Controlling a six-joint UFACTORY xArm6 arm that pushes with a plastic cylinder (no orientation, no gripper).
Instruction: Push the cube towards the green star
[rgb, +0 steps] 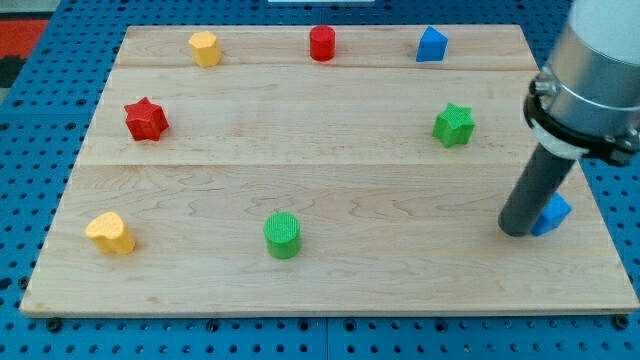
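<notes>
Tip touching blue cube at its left, tabletop lower right; green star well above. Rod fitted.

Rod hung from grey wrist housing at 2 o'clock in view, slanted down-left; my tip rested at 4 o'clock.

Wooden board, eight coloured blocks on it, stars, cylinders, cube
</notes>
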